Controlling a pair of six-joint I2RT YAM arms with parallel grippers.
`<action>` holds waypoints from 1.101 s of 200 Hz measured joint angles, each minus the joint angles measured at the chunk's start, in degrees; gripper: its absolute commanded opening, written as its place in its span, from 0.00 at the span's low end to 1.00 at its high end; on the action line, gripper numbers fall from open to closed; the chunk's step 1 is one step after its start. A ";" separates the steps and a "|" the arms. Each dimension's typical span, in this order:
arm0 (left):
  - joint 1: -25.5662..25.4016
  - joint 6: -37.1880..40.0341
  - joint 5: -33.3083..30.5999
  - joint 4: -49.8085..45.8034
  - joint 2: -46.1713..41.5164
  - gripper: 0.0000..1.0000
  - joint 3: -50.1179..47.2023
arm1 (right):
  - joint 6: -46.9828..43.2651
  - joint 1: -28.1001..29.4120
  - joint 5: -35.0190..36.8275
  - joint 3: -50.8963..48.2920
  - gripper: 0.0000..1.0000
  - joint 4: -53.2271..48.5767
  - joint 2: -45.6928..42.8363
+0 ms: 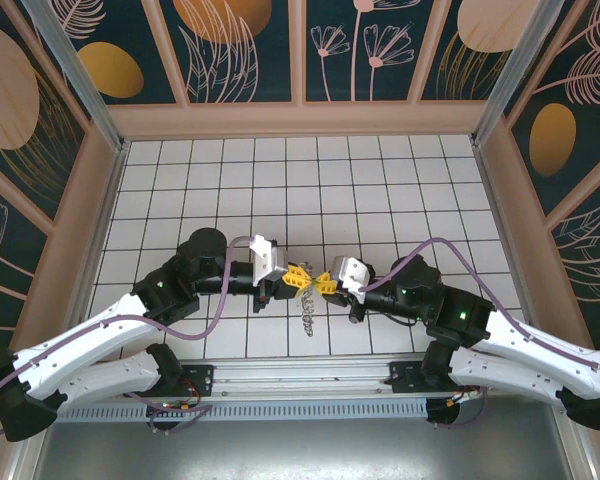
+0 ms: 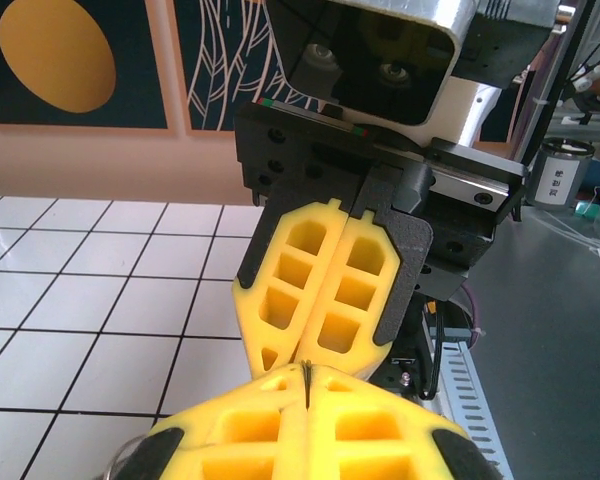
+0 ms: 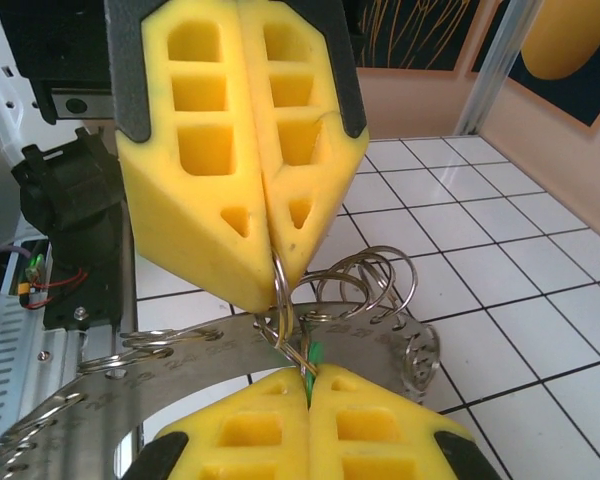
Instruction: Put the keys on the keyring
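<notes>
White tiled table point(image 1: 380, 190) lies inside a booth of dark walls point(image 1: 240, 50) painted with flowers and orange ovals. Both arms reach to one place just in front of their bases.

On the left, the left arm lies low, with its elbow bent and its wrist turned toward the middle. The left gripper point(image 1: 300, 276) is clenched. In the right wrist view its yellow pads are pressed together on a thin wire ring point(image 3: 280, 285), which comes out under their tips.

Below the meeting point the keyring point(image 1: 305, 312) hangs down, and I cannot tell if its lower end touches the tiles. Close up it is a curved metal band with many small rings point(image 3: 375, 280) along its edge. I cannot make out the grey keys one by one.

On the right, the right arm mirrors the left one, bent and low, with its wrist toward the middle. The right gripper point(image 1: 325, 283) is also closed tight. A sliver of the green key point(image 3: 315, 355) shows at the seam of its pads, just beside the wire ring. The two grippers stand tip to tip, almost touching.

In my judgement the task is at its main step, the threading. The green key sits at the wire ring, but I cannot tell if it is already through the wire. It does not look to be hanging freely, so to finish the threading and to let go are probably left to do.
</notes>
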 measured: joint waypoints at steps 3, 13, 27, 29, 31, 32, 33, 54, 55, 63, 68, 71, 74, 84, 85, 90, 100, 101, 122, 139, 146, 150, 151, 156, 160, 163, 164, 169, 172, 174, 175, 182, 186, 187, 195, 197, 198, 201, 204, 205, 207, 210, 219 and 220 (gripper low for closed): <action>0.00 0.00 0.02 0.00 -0.04 0.00 0.00 | 0.00 0.00 0.00 -0.02 0.00 0.09 0.00; 0.00 0.00 0.00 0.00 -0.13 0.00 0.00 | 0.00 0.00 0.00 -0.07 0.00 0.22 0.00; 0.00 -0.13 0.13 0.20 -0.22 0.00 0.00 | 0.00 0.00 0.02 -0.07 0.00 0.55 0.02; 0.00 -0.15 0.15 0.26 -0.24 0.00 0.00 | 0.00 0.00 0.00 -0.07 0.00 0.59 0.04; 0.00 -0.15 0.17 0.33 -0.24 0.00 -0.02 | 0.00 0.00 0.00 -0.07 0.00 0.63 0.04; 0.00 -0.17 0.17 0.35 -0.24 0.00 -0.02 | 0.02 0.00 0.00 -0.07 0.00 0.66 0.04; 0.00 -0.17 0.20 0.35 -0.26 0.00 -0.02 | 0.00 0.00 0.00 -0.07 0.00 0.70 0.07; 0.00 -0.28 0.28 0.81 -0.55 0.00 -0.13 | 0.02 0.00 0.02 -0.07 0.00 1.44 0.46; 0.00 -0.35 0.33 0.81 -0.55 0.00 -0.15 | 0.02 0.00 0.02 -0.07 0.00 1.46 0.48; 0.00 -0.46 0.48 1.01 -0.66 0.00 -0.24 | 0.02 0.00 0.00 -0.07 0.00 1.64 0.90; 0.00 -0.61 0.59 1.09 -0.68 0.00 -0.35 | 0.02 0.00 -0.02 -0.07 0.00 1.73 1.20; 0.00 -0.63 0.66 1.18 -0.70 0.00 -0.46 | 0.02 0.00 -0.02 -0.07 0.00 1.84 1.42; 0.00 -0.70 0.68 1.18 -0.70 0.00 -0.55 | 0.02 0.00 -0.02 -0.07 0.00 1.90 1.60; 0.00 -0.90 0.68 1.20 -0.70 0.00 -0.83 | 0.00 0.00 -0.04 -0.07 0.00 2.05 2.25; 0.02 -0.92 0.68 1.18 -0.70 0.00 -0.85 | 0.00 0.00 -0.04 -0.07 0.00 2.08 2.34; 0.00 -1.05 0.68 1.16 -0.70 0.00 -0.98 | 0.00 0.00 -0.09 -0.07 0.00 2.10 2.64; 0.02 -1.09 0.66 1.18 -0.70 0.00 -1.25 | 0.00 0.00 -0.26 -0.07 0.00 2.12 3.06; 0.02 -1.11 0.66 1.18 -0.70 0.00 -1.29 | 0.00 0.00 -0.26 -0.07 0.00 2.12 3.10; 0.02 -1.36 0.68 1.22 -0.72 0.00 -1.51 | 0.00 0.00 -0.44 -0.07 0.00 2.14 3.32; 0.02 -1.57 0.83 1.40 -0.72 0.00 -1.51 | 0.00 0.00 -0.48 -0.07 0.00 2.40 3.32; 0.02 -1.66 0.90 1.49 -0.72 0.00 -1.51 | -0.02 0.00 -0.59 -0.07 0.00 2.54 3.32; 0.02 -1.68 0.96 1.57 -0.72 0.00 -1.51 | -0.02 0.00 -0.76 -0.07 0.00 2.62 3.32; 0.02 -1.68 1.03 1.60 -0.72 0.00 -1.51 | 0.00 0.00 -0.79 -0.07 0.00 2.62 3.32; 0.02 -1.68 1.11 1.66 -0.72 0.00 -1.51 | -0.02 -0.02 -1.03 -0.07 0.00 2.71 3.32; 0.02 -1.68 1.29 1.68 -0.74 0.00 -1.51 | -0.02 -0.02 -1.27 -0.07 0.00 2.73 3.32; 0.02 -1.70 1.36 1.68 -0.76 0.00 -1.51 | -0.02 -0.02 -1.49 -0.07 0.00 2.73 3.32; 0.02 -1.70 1.38 1.68 -0.76 0.00 -1.51 | -0.02 -0.02 -1.51 -0.07 0.00 2.73 3.30; 0.02 -1.70 1.55 1.68 -0.79 0.00 -1.51 | -0.02 -0.02 -1.79 -0.07 0.00 2.73 3.30; 0.02 -1.70 1.66 1.68 -0.81 0.00 -1.51 | -0.04 -0.02 -1.95 -0.07 0.00 2.75 3.32; 0.02 -1.68 1.70 1.68 -0.81 0.00 -1.51 | -0.02 -0.02 -2.05 -0.07 0.00 2.75 3.32; 0.02 -1.68 1.73 1.68 -0.81 0.00 -1.51 | -0.04 -0.02 -2.08 -0.07 0.00 2.73 3.32; 0.02 -1.68 1.77 1.70 -0.87 0.00 -1.51 | -0.02 -0.02 -2.45 -0.07 0.00 2.75 3.32; 0.02 -1.68 1.79 1.70 -0.87 0.00 -1.51 | -0.04 -0.02 -2.60 -0.07 0.00 2.73 3.32; 0.02 -1.68 1.84 1.70 -0.87 0.00 -1.51 | -0.04 -0.02 -2.67 -0.07 0.00 2.73 3.32; 0.02 -1.70 1.92 1.73 -0.94 0.00 -1.51 | -0.04 -0.02 -3.13 -0.07 0.00 2.73 3.32; 0.02 -1.70 1.95 1.75 -0.96 0.00 -1.51 | -0.04 -0.02 -3.19 -0.07 0.00 2.73 3.32; 0.00 -1.70 1.97 1.75 -0.98 0.00 -1.51 | -0.04 -0.02 -3.28 -0.07 0.00 2.73 3.32; 0.00 -1.70 1.97 1.79 -0.98 0.00 -1.51 | -0.04 -0.02 -3.39 -0.07 0.00 2.73 3.32; 0.00 -1.68 1.99 1.84 -1.03 0.00 -1.51 | -0.04 -0.02 -3.50 -0.07 0.00 2.75 3.32; 0.00 -1.70 1.99 1.84 -1.03 0.00 -1.51 | -0.04 -0.02 -3.54 -0.07 0.00 2.73 3.32; 0.00 -1.70 1.99 1.86 -1.03 0.00 -1.51 | -0.04 -0.02 -3.61 -0.07 0.00 2.73 3.32; 0.00 -1.70 2.01 1.86 -1.07 0.00 -1.51 | -0.04 -0.02 -3.72 -0.07 0.00 2.75 3.30; 0.00 -1.68 2.16 1.86 -1.11 0.00 -1.51 | -0.04 -0.02 -3.98 -0.07 0.00 2.75 3.30; 0.00 -1.70 2.16 1.86 -1.11 0.00 -1.51 | -0.04 -0.02 -4.00 -0.07 0.00 2.75 3.30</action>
